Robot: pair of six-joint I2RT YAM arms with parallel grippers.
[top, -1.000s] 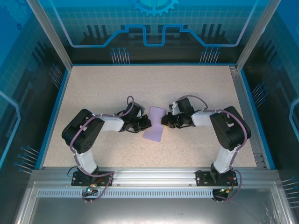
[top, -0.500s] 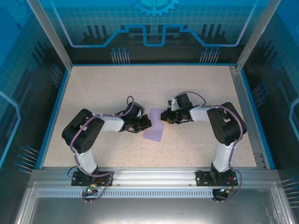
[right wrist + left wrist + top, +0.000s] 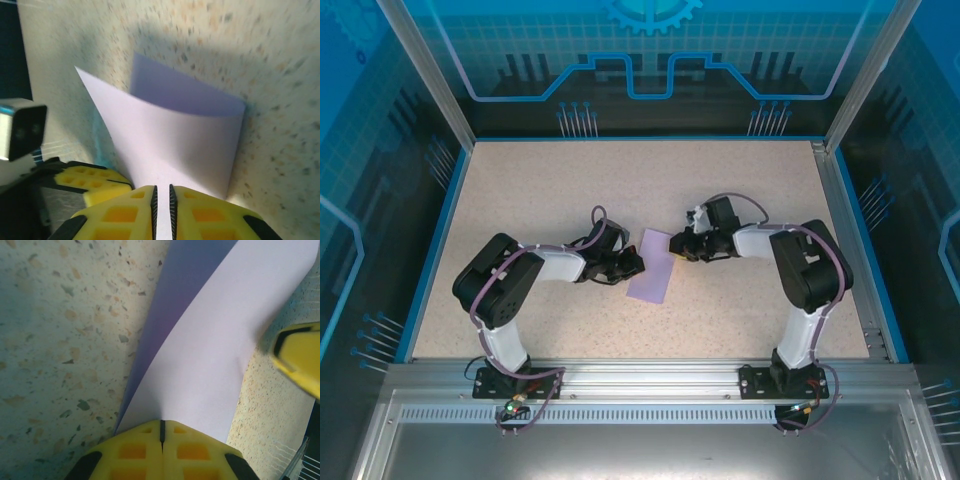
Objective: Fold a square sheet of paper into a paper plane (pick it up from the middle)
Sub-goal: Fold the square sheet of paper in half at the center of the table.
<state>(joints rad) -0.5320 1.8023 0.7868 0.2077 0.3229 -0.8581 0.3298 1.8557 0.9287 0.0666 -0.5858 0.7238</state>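
The lavender sheet of paper (image 3: pixel 653 268), folded over into a strip, lies at the centre of the table (image 3: pixel 540 190). At its 9 o'clock edge the left gripper (image 3: pixel 635 264) is clenched on it. At 2 o'clock the right gripper (image 3: pixel 677 250) hovers by the paper, open to a narrow slit.

The overhead view is bright, even and sharp, with a blue cast from the enclosure walls (image 3: pixel 380 200). Ahead and to the left of the left pincer (image 3: pixel 161 429), the table (image 3: pixel 60 340) lies dim and greenish. The sheet of paper (image 3: pixel 215 340) shows a shaded under-layer, and focus softens far to the right. Beyond the right pincer (image 3: pixel 161 192), the paper throws a soft shadow and the speckled surface smears into blur.
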